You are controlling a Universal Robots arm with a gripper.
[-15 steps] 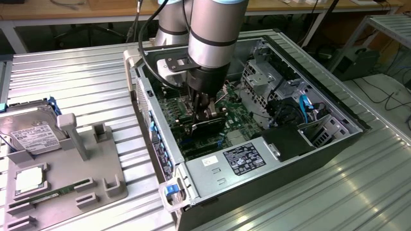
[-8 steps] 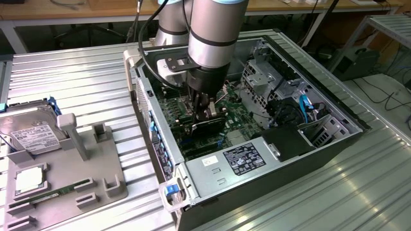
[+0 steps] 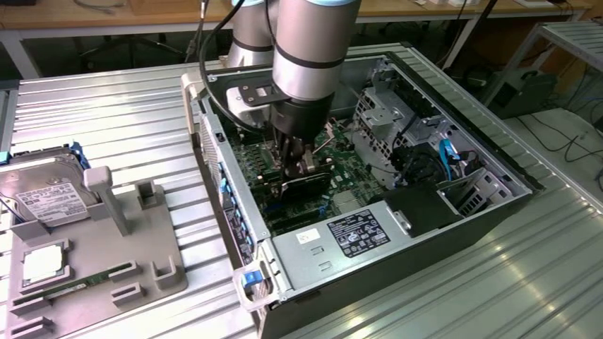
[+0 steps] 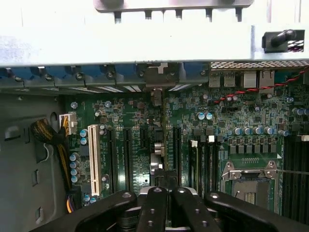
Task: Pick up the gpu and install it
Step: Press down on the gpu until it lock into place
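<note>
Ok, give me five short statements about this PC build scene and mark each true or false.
1. The gripper is shut on the gpu. True.
2. The gpu rests on the grey holder tray. False: it is inside the open computer case, over the motherboard.
3. The hard drive sits in the tray. True.
4. The case is closed with a side panel. False: its side is open.
5. The memory stick is in the case. False: it lies in the tray.

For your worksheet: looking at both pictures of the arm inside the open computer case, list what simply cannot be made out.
- Exterior view: the lower edge of the thin black gpu card and its slot are hidden by the card and the gripper.
- Wrist view: the gpu's face is hidden behind the black fingers.
- Exterior view: the white label on the silver power supply is too small to read.
</note>
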